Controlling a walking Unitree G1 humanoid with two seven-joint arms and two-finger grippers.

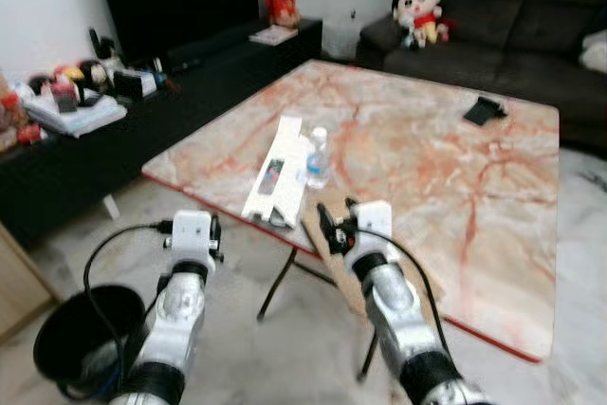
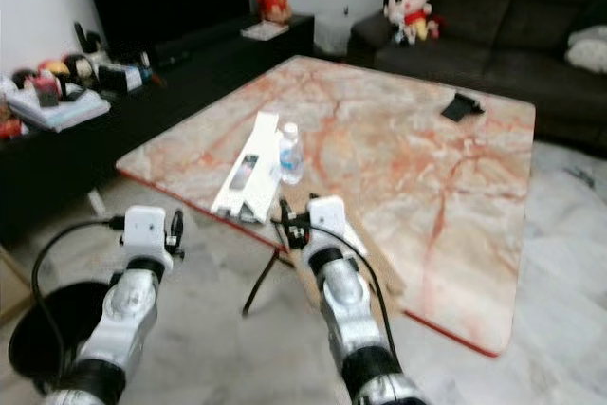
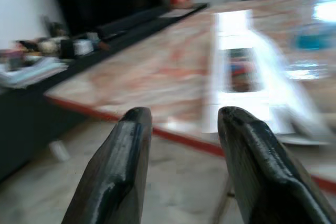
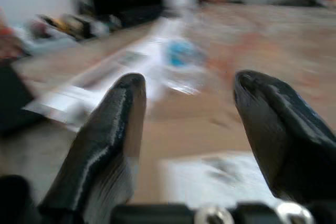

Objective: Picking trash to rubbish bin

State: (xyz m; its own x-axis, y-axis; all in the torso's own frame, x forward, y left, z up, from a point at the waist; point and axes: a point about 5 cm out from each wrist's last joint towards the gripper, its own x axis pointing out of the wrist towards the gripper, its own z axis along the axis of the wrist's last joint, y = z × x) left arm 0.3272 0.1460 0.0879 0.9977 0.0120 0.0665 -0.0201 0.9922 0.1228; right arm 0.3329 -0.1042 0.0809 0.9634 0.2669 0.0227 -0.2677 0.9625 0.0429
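Observation:
A clear plastic bottle (image 1: 318,158) with a blue label stands near the front-left edge of the marble table (image 1: 446,177). Beside it lies a long white carton (image 1: 276,177) with a dark printed patch. A brown cardboard piece (image 2: 372,263) with a white sheet on it sticks out over the table's front edge. My right gripper (image 1: 334,226) is open just in front of that edge, with the bottle (image 4: 181,56) beyond its fingers. My left gripper (image 1: 211,232) is open and lower, short of the table, facing the carton (image 3: 241,72). A black bin (image 1: 81,339) stands on the floor at my lower left.
Folding table legs (image 1: 280,282) stand under the front edge. A low black bench (image 1: 114,130) with clutter runs along the left, under a dark screen. A dark sofa (image 1: 512,35) with a doll stands behind. A small black object (image 1: 485,109) lies on the table's far side.

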